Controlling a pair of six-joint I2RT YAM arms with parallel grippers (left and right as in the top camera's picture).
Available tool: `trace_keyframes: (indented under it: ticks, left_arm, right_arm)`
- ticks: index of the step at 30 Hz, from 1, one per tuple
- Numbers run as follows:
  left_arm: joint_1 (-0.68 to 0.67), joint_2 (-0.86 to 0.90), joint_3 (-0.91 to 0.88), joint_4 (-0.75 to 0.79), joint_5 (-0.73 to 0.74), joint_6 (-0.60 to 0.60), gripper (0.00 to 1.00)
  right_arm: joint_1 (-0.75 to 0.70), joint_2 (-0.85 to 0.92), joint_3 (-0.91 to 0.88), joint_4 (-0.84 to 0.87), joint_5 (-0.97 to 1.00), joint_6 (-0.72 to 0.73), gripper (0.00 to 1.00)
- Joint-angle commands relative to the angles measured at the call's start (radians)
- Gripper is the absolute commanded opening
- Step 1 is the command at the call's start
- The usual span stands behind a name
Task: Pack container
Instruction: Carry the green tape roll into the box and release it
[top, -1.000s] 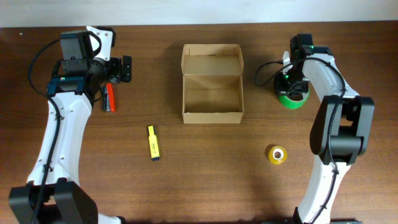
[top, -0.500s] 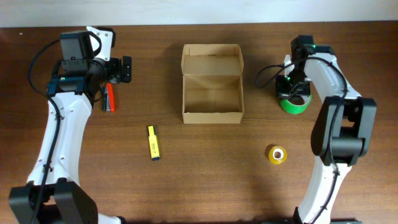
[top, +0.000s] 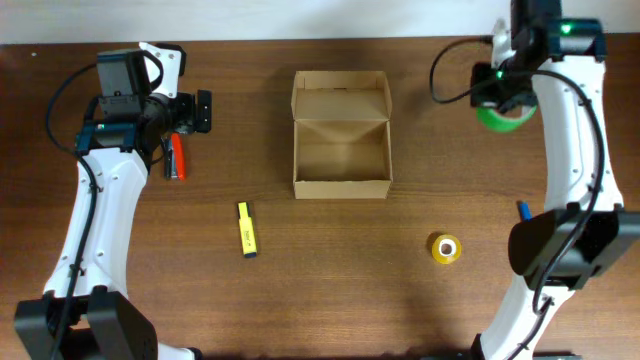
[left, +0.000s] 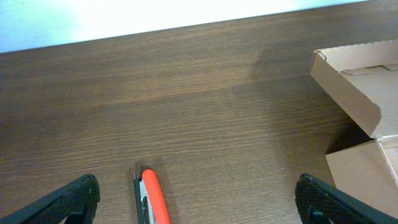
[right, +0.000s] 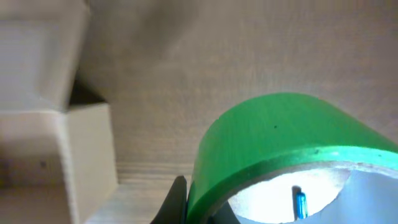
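The container is an open tan cardboard box at the table's middle back, its flap lid folded back; it shows empty. It also shows in the left wrist view and the right wrist view. My right gripper is shut on a green tape roll, held up in the air to the right of the box; the roll shows at the lower right of the right wrist view. My left gripper is open and empty, above a red-handled tool that also shows in the left wrist view.
A yellow marker lies at the front left of the box. A yellow tape roll lies at the front right. A blue marker lies at the right, partly behind my right arm.
My right gripper has lifted the green tape roll off the table and carried it up and toward the back right. The blue marker has come into view. The left arm has not moved.
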Motion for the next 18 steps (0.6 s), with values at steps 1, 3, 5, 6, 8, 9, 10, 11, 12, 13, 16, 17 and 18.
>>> trace_keyframes:
  ticks: [1,3,5,6,8,9,10,11,12,13,16,17,18]
  left_arm:
    - [0.0,0.011,0.018,-0.004,0.0,0.014,0.99]
    - [0.0,0.011,0.018,-0.004,0.0,0.014,1.0]
    - [0.0,0.011,0.018,-0.004,0.0,0.014,0.99]
    - [0.0,0.011,0.018,-0.004,0.0,0.014,1.0]
    - [0.0,0.011,0.018,-0.005,0.0,0.014,1.0]
    - [0.0,0.011,0.018,-0.005,0.0,0.014,1.0]
    - [0.0,0.011,0.018,-0.005,0.0,0.014,0.99]
    - [0.0,0.011,0.018,-0.005,0.0,0.014,1.0]
    - [0.0,0.011,0.018,-0.006,0.0,0.014,1.0]
    - [0.0,0.011,0.018,-0.006,0.0,0.014,1.0]
    - [0.0,0.011,0.018,-0.01,0.0,0.014,1.0]
    - [0.0,0.011,0.018,-0.011,0.0,0.014,1.0]
    - [0.0,0.011,0.018,-0.013,0.0,0.014,1.0]
  right_arm:
    - [0.077,-0.026,0.134,-0.032,-0.008,-0.023,0.04]
    - [0.13,-0.026,0.191,-0.049,-0.009,-0.046,0.04]
    - [0.19,-0.026,0.23,-0.058,-0.016,-0.063,0.04]
    - [0.221,-0.026,0.236,-0.058,-0.018,-0.074,0.04]
    - [0.287,-0.026,0.236,-0.06,-0.019,-0.096,0.04]
    - [0.315,-0.024,0.235,-0.062,-0.018,-0.105,0.04]
    - [0.345,-0.018,0.235,-0.063,-0.019,-0.115,0.04]
    - [0.369,-0.014,0.235,-0.064,-0.018,-0.123,0.04]
    - [0.393,-0.01,0.233,-0.064,-0.018,-0.127,0.04]
    - [0.417,-0.002,0.233,-0.065,-0.019,-0.137,0.04]
    - [0.473,0.024,0.232,-0.066,-0.019,-0.143,0.04]
    - [0.488,0.034,0.229,-0.066,-0.023,-0.143,0.04]
    - [0.5,0.042,0.222,-0.066,-0.031,-0.143,0.04]
